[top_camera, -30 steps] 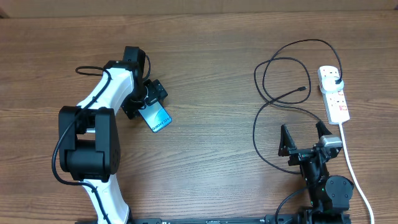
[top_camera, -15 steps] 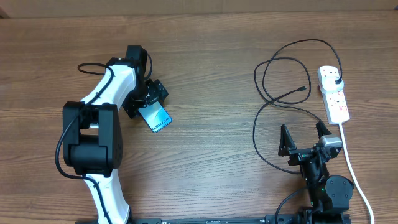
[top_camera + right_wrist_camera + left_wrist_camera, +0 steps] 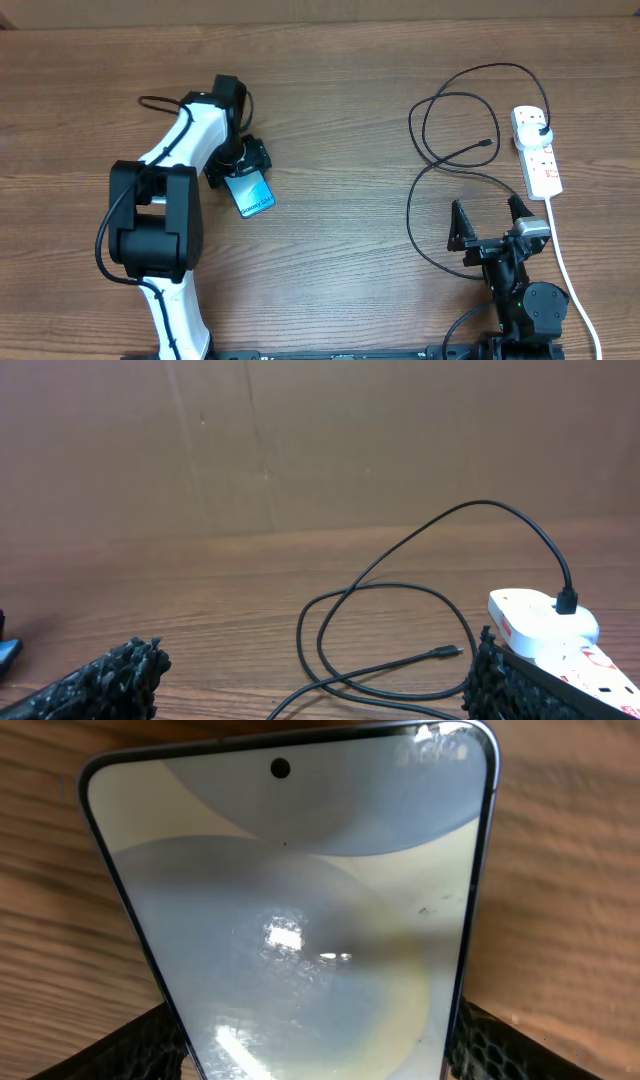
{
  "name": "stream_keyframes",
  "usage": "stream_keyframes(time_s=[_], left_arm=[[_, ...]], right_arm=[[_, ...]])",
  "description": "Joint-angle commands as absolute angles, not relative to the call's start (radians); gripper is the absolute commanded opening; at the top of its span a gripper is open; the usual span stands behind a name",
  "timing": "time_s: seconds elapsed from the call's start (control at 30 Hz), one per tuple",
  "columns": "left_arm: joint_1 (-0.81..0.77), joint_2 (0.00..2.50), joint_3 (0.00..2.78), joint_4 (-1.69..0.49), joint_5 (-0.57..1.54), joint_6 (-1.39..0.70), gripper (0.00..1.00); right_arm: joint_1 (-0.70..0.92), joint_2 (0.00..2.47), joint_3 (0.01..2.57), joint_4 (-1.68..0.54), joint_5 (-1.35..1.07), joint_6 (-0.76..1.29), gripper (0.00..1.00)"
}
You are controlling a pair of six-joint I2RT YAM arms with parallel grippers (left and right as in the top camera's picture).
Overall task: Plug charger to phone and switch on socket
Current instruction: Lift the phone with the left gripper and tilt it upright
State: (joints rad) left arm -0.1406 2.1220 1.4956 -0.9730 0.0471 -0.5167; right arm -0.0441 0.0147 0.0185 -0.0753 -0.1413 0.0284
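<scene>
From overhead, the phone point(image 3: 252, 194) lies flat on the tabletop point(image 3: 340, 250), screen up, with my left jaws straddling its far end. My right jaws hang spread wide and empty, well apart from it, near the socket point(image 3: 543, 165). The charger point(image 3: 408, 215) loops beside the socket, its plug point(image 3: 541, 130) already seated and its connector tip point(image 3: 488, 144) lying free.

At my left wrist, the phone point(image 3: 300, 920) fills the view, with a pad point(image 3: 150, 1045) just beside each long edge. I cannot tell whether they are pressing yet. The phone looks light and rigid, with slick glass, so I judge the narrow side edges the place to hold, gently.

At my right wrist, my fingers point(image 3: 110, 680) stand open with nothing between them. The cable point(image 3: 400, 547) looks limp and springy, so I would pinch it right behind the tip point(image 3: 448, 652).
</scene>
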Motion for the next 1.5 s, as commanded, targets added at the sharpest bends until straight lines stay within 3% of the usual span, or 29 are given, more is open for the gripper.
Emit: stream_keyframes(time_s=[0.0, 0.3, 1.47], left_arm=[[-0.202, 2.216, 1.476, -0.965, 0.147, -0.385, 0.83], [-0.209, 2.216, 1.484, -0.963, 0.147, -0.381, 1.00], [-0.200, 2.218, 1.474, -1.065, 0.123, -0.737, 1.00]], right_arm=[[-0.043, 0.003, 0.008, -0.071, -0.133, 0.025, 1.00], [-0.043, 0.003, 0.008, -0.071, -0.133, 0.025, 1.00], [-0.043, 0.003, 0.008, -0.071, -0.133, 0.026, 1.00]])
